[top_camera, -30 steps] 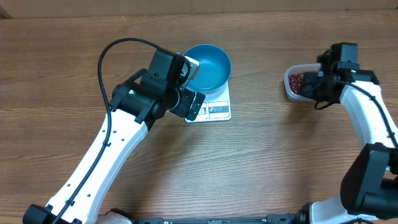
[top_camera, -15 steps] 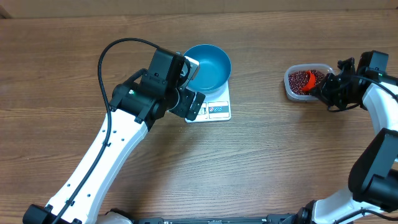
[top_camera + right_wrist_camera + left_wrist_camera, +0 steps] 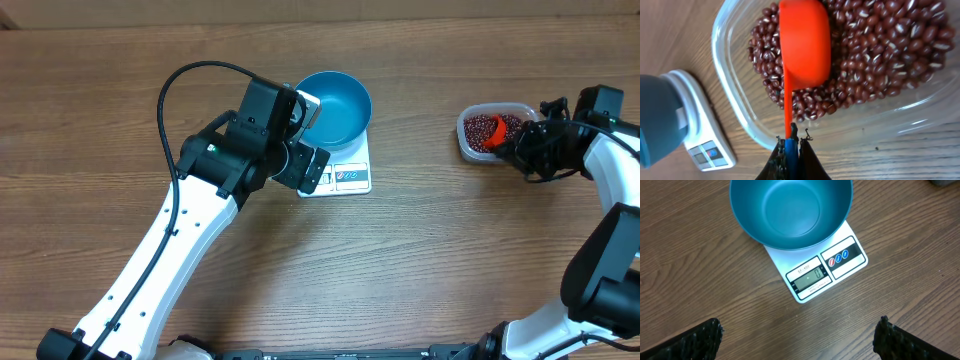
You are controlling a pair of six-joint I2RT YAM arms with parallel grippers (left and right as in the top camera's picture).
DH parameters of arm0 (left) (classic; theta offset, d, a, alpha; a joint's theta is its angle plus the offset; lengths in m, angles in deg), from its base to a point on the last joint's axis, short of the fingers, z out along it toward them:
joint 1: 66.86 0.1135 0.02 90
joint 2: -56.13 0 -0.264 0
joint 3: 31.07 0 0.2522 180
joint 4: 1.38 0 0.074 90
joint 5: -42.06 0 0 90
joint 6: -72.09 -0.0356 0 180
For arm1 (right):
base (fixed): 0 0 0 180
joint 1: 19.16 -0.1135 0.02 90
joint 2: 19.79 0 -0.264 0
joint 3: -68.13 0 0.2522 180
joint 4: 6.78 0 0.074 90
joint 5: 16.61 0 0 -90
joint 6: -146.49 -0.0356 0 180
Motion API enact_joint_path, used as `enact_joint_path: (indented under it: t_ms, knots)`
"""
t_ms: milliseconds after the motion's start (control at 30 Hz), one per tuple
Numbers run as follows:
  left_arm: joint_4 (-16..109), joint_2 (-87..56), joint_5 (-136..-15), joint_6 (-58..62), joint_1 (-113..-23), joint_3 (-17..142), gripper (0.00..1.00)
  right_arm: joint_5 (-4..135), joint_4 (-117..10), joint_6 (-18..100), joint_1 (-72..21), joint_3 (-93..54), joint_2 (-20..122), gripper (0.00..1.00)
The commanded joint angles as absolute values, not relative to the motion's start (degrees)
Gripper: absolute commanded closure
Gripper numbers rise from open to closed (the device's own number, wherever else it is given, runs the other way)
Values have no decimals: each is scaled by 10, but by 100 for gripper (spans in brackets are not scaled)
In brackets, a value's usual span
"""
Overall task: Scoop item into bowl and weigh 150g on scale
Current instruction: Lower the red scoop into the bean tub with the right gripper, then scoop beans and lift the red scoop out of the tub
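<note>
**Scoop Is Brought to the Beans, Bowl Is Left Empty**

The beans point(image 3: 875, 55) are all found in the clear tub point(image 3: 730, 90), well apart from the bowl. None are seen in the blue bowl point(image 3: 790, 210). An orange scoop point(image 3: 805, 45) is laid over the beans, with its cup part right on top of the heap. No beans can be seen in it. Its thin handle is pinched tight by the right tool point(image 3: 790, 150), which is closed on it.

A second ago the tub was partly hidden under the right arm. Now its tool is turned, so the tub and the scoop can be seen from above. In the last half second almost nothing is changed. It is judged that the first scoop is only being set up, and the dig has not been made yet.

The bowl is set on the white scale point(image 3: 840, 260), and a zero is shown in its little window. The left tool point(image 3: 800, 342) is held wide open above them and nothing is gripped by it. It has not been moved. The brown desk point(image 3: 420, 260) is seen under everything.
</note>
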State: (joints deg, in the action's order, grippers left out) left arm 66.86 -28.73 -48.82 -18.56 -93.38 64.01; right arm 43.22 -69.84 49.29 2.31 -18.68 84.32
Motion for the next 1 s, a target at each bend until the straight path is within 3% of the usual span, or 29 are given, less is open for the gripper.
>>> enact_joint_path:
  t_ms: [0,967]
  knots:
    - [668,-284,-495,-197,-931,649,0,377,-711,495,41,-183,861,96]
    - [668,-284,-495,-197,-931,649,0,185,-741,574,137,-183,861,96]
